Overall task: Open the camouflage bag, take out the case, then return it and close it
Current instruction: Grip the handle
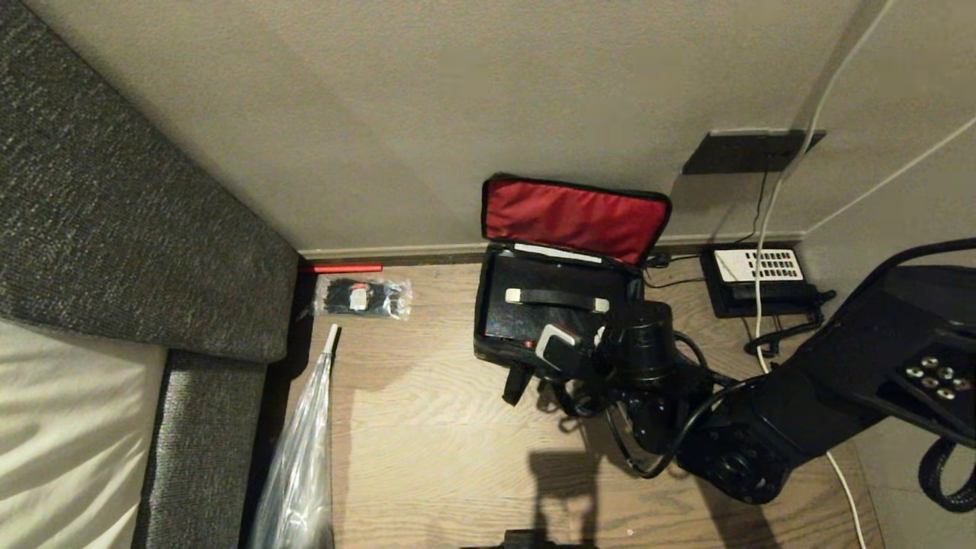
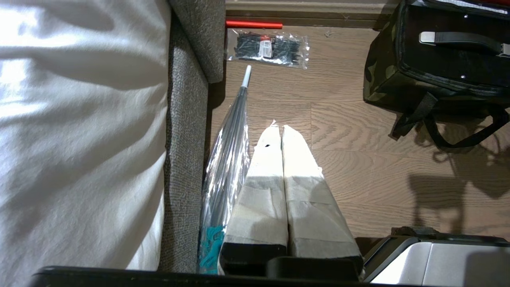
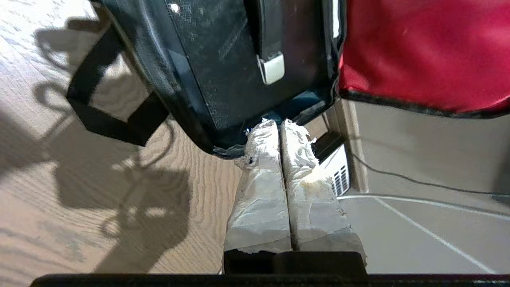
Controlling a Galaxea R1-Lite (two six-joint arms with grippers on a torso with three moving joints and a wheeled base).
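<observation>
The camouflage bag (image 2: 378, 79) stands open on the wood floor against the wall, its red-lined lid (image 1: 572, 217) leaning up and back. Inside lies the black case (image 1: 534, 316), flat, with a black handle (image 1: 557, 297) capped in silver. My right gripper (image 1: 560, 343) is shut, and I see nothing between its taped fingers (image 3: 259, 159). In the right wrist view the right gripper (image 3: 281, 125) has its tips at the bag's near corner rim (image 3: 235, 149). My left gripper (image 2: 281, 129) is shut and empty, hanging parked over the floor beside the grey sofa edge (image 2: 183, 151).
A black desk phone (image 1: 759, 278) with cables sits right of the bag by the wall. A clear packet of black cable ties (image 1: 362, 297) and a red stick (image 1: 339, 268) lie to the left. A clear folded umbrella (image 1: 305, 450) leans along the grey sofa (image 1: 114, 229).
</observation>
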